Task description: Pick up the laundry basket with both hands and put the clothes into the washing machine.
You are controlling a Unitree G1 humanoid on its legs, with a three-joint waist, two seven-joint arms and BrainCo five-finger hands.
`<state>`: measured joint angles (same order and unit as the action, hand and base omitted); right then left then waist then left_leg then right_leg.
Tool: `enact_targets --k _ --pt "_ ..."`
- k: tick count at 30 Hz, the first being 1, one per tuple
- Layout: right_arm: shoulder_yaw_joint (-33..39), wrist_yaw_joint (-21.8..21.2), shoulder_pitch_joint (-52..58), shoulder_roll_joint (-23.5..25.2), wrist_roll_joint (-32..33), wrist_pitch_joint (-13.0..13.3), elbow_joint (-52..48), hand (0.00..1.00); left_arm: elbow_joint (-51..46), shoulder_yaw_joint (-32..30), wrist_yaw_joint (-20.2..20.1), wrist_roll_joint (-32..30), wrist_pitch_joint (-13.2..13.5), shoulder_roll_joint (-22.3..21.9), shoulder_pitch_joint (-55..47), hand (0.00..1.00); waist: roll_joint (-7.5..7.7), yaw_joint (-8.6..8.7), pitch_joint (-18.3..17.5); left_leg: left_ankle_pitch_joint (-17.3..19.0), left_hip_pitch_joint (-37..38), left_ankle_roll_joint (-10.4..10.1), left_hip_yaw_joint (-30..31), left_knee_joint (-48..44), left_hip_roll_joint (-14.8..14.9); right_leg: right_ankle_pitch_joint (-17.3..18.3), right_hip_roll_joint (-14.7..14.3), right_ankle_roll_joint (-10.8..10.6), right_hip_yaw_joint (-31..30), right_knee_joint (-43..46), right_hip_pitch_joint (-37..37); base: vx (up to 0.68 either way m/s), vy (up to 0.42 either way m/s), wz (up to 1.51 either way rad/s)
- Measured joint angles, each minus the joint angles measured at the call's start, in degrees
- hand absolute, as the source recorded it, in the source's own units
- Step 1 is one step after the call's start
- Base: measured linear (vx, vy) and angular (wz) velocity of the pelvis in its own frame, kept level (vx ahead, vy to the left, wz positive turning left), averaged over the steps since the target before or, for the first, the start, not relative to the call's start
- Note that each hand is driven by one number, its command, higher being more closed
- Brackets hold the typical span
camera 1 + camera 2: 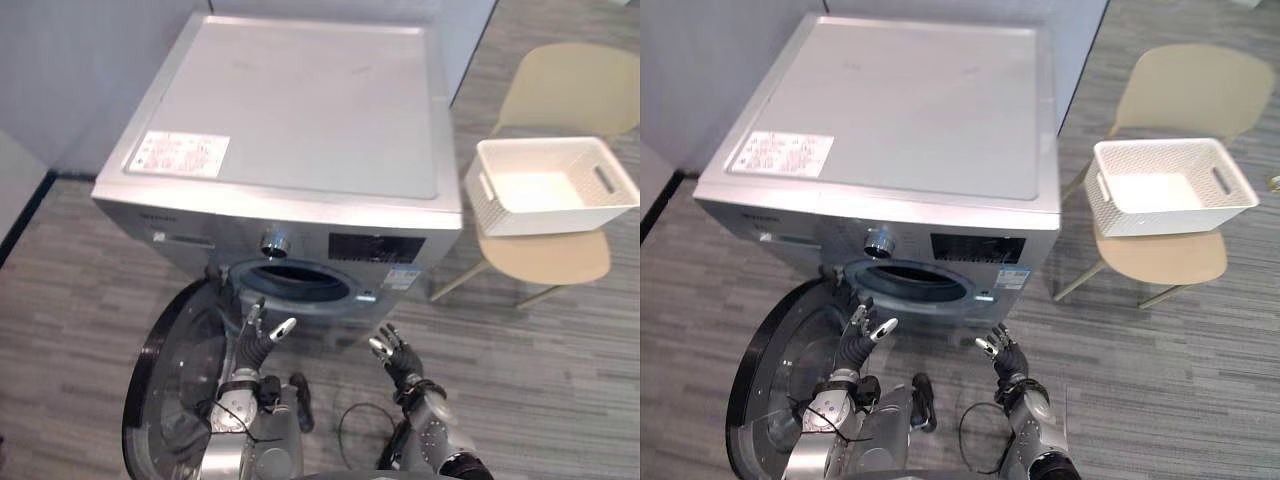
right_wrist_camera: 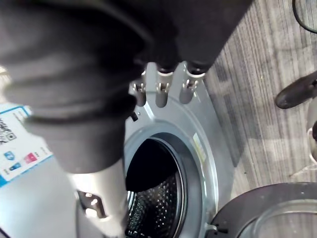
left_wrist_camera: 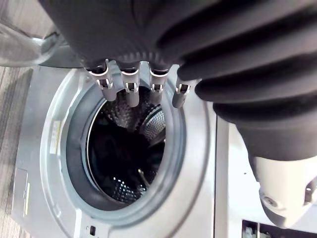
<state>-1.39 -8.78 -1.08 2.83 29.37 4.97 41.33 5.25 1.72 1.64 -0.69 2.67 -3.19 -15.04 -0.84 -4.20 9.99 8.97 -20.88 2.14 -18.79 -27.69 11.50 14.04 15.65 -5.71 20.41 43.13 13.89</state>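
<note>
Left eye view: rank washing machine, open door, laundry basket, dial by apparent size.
1. washing machine
2. open door, but it is nearer the camera, so its lead over the basket is unsure
3. laundry basket
4. dial

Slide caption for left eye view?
Left hand and right hand open before the open washer; empty basket on chair.

Washing machine (image 1: 300, 170) with door (image 1: 168, 375) open; laundry basket (image 1: 505, 208) on chair (image 1: 545, 257)

Soft, even light brightens the washing machine (image 1: 300, 110) top, while its drum (image 3: 124, 163) is dark with small glints.
</note>
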Motion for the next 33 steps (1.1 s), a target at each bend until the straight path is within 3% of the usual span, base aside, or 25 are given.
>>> enact_targets --k 3,4,6,9,12,13,15,16,17,18,20,22,24,27,28,31,32,33 --pt "0.38 0.12 0.99 -0.75 -1.09 -0.09 5.47 0.0 1.25 0.08 -0.24 0.12 -0.07 -0.18 -2.09 0.0 0.32 -0.16 -4.66 -1.42 1.41 -1.56 -0.13 2.69 -0.96 1.77 -2.17 -2.15 -0.81 -6.22 -3.06 0.06 -0.095 -0.16" --pt "0.31 0.24 1.3 -2.06 -1.92 -0.25 8.77 0.0 2.0 0.15 -0.39 0.15 -0.07 -0.2 -3.05 0.0 0.3 -0.58 -6.91 -3.34 2.47 -1.54 -0.48 6.79 -1.6 2.42 -3.46 -1.32 -1.06 -12.06 -5.27 0.08 -0.091 -0.11" --pt "-0.09 0.85 1.14 -3.91 -3.01 -0.34 11.66 0.0 2.28 -0.02 -0.36 0.32 -0.18 -0.57 -3.45 0.0 0.55 -0.59 -7.29 -6.23 3.4 -1.74 -0.99 9.99 -2.75 3.63 -3.97 1.1 -1.52 -17.48 -7.39 0.03 -0.12 0.08" --pt "-1.55 2.35 -0.88 -7.74 -5.6 -0.62 18.21 0.0 0.15 -1.58 -0.15 1.55 -0.34 -0.53 -2.88 0.0 -2.27 -1.36 -7.47 -11.43 3.5 -1.77 1.8 14.81 -2.45 0.67 -8.41 1.38 -1.32 -28.91 -11.27 -0.05 -0.08 0.23" --pt "-1.26 2.45 -2.44 -9.5 -7.95 -0.92 20.41 0.0 -7.78 -2.96 1.07 2.37 -0.35 -0.35 -2.8 0.0 -4.26 -1.44 -6.65 -15.77 4.9 -3.74 4.96 19.42 -2.42 -3.53 -11.16 2.24 0.75 -36.18 -15.63 -0.07 -0.061 0.35" --pt "-1.15 2.46 -2.57 -9.86 -8.14 -0.92 20.47 0.0 -9.49 -3.1 1.3 2.26 -0.29 -0.36 -2.8 0.0 -4.77 -1.39 -6.36 -16.49 5.29 -4.5 4.91 20.02 -2.4 -3.96 -11.42 2.43 1.57 -36.43 -16.23 -0.14 -0.018 0.49" --pt "0.52 2.44 -3.11 -10.33 -8.79 -0.91 21.01 0.0 -14.68 -4.54 2.42 1.54 -0.12 -0.36 -2.52 0.0 -5.63 -1.38 -5.7 -21.05 5.46 -6.2 4.51 20.68 -2.83 -5.54 -10.86 5.02 3.35 -35.02 -16.53 -0.17 0.025 0.46" --pt "1.35 2.41 -3.11 -10.34 -9.24 -0.84 21.45 0.0 -18.02 -5.67 2.58 0.24 0.0 -0.22 -2.31 0.0 -3.93 -1.25 -4.91 -21.9 5.37 -6.31 3.66 19.1 -3.79 -5.34 -8.58 5.95 5.53 -34.3 -16.19 -0.16 0.014 0.23" --pt "1.34 2.4 -3.14 -10.4 -9.3 -0.85 21.87 0.0 -19.67 -6.44 2.59 -0.49 0.06 -0.38 -2.77 0.0 -3.95 -1.75 -4.88 -19.8 5.08 -3.81 2.83 15.18 -3.21 -5.53 -7.78 6.23 6.4 -34.12 -16.26 -0.17 0.012 0.01" --pt "1.27 2.4 -2.85 -11.41 -9.75 -0.94 22.84 0.0 -22.81 -9.33 2.68 -2.29 0.13 -0.51 -3.96 0.0 -4.14 -2.49 -4.97 -14.31 4.84 -0.35 2.86 6.07 -1.82 -5.81 -6.33 6.4 6.56 -34.4 -17.03 -0.1 0.011 -0.19" --pt "1.11 2.32 -1.69 -12.51 -11.31 -1.29 23.0 0.0 -25.39 -13.19 3.45 -3.88 0.36 -0.61 -4.31 0.0 -4.22 -2.43 -5.01 -9.9 6.2 -1.15 4.47 0.06 -0.2 -7.16 -5.13 5.94 7.18 -35.39 -17.57 -0.08 0.136 -0.06" --pt "1.44 2.26 -0.64 -12.69 -12.37 -1.74 23.13 0.0 -27.7 -17.66 3.82 -4.2 0.43 -0.86 -5.73 0.0 -4.3 -1.05 -5.08 -9.34 8.68 -1.55 5.96 -1.47 2.48 -8.37 -4.09 5.24 8.46 -35.41 -17.55 -0.03 0.251 0.25" --pt "2.98 2.03 0.1 -12.66 -13.91 -2.29 23.08 0.0 -27.95 -20.85 3.88 -4.19 0.02 -1.17 -6.98 0.0 -4.89 -0.65 -5.49 -8.95 11.03 -2.35 6.31 1.09 3.13 -9.44 -3.36 3.61 9.22 -35.66 -17.49 0.03 0.288 0.42" --pt "4.05 0.22 0.35 -10.89 -15.04 -3.13 23.07 0.0 -28.11 -28.91 5.05 -5.34 -1.93 -1.2 -7.26 0.0 -3.29 0.23 -7.42 -7.81 11.05 -3.81 7.63 9.08 -1.55 -11.14 -3.07 1.07 8.24 -41.86 -17.93 0.03 0.244 0.72" --pt "5.08 -0.39 0.23 -10.06 -16.2 -3.26 23.1 0.0 -28.12 -31.79 5.1 -7.01 -3.1 -1.17 -6.83 0.0 -3.48 0.17 -7.37 -6.76 11.33 -5.36 8.42 11.17 -2.1 -11.81 -3.03 0.02 9.58 -42.22 -18.28 0.0 0.231 0.79" --pt "6.22 -1.25 0.48 -9.34 -17.1 -4.02 23.25 0.0 -28.36 -36.69 6.17 -11.75 -6.23 -1.27 -6.3 0.0 -3.65 -0.04 -7.38 -6.27 14.65 -5.98 9.74 15.49 -4.13 -12.35 -2.26 -0.24 10.08 -42.06 -20.58 -0.04 0.183 0.58" --pt "6.47 -1.55 0.67 -9.37 -17.63 -4.17 23.23 0.0 -29.31 -39.13 6.18 -13.95 -7.48 -1.37 -6.96 0.0 -4.59 -0.18 -7.84 -5.09 16.5 -5.91 9.57 18.05 -4.51 -11.92 -2.04 -0.74 10.06 -41.65 -21.11 -0.06 0.158 0.28" --pt "7.15 -1.68 0.5 -9.11 -17.79 -4.27 23.04 0.0 -29.9 -41.28 6.26 -15.55 -8.25 -1.39 -7.44 0.0 -4.57 -0.68 -8.43 -5.12 17.15 -5.88 9.23 18.77 -5.07 -11.76 -1.57 -0.83 9.58 -41.7 -21.31 -0.05 0.142 0.03"
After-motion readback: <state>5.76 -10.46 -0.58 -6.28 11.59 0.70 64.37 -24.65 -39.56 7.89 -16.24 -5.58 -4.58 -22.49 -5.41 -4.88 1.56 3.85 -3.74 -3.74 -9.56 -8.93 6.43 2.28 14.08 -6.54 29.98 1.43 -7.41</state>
